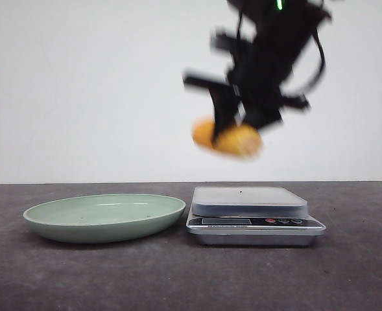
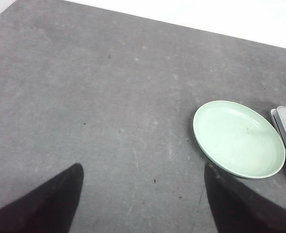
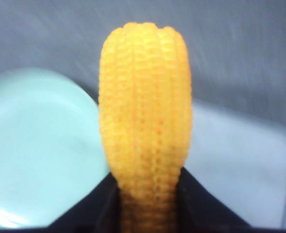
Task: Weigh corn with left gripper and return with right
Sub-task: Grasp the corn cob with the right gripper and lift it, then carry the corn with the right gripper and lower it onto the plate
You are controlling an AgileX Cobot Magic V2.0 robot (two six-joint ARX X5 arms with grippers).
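Front view: my right gripper (image 1: 237,129) is clamped on the stubby yellow-orange corn cob (image 1: 233,138), held in the air well above the silver digital kitchen scale (image 1: 252,214), roughly over its left half. Arm and cob are motion-blurred. Scale platform is flat, pale grey, rounded corners; display and buttons sit on the front lip. Just left of it, close but apart, lies the shallow pale-green round plate (image 1: 54,223), smooth and glossy. Dark grey desk (image 1: 346,272), matte and speckled, has open room in front and to both sides; its back edge meets a plain white wall (image 1: 80,84).

Right wrist view: ridged kernel rows run lengthwise on the cob, black fingers (image 3: 201,204) pressing both sides.

Left wrist view: my left gripper (image 2: 143,199) is spread wide over bare desk, well apart from the plate.
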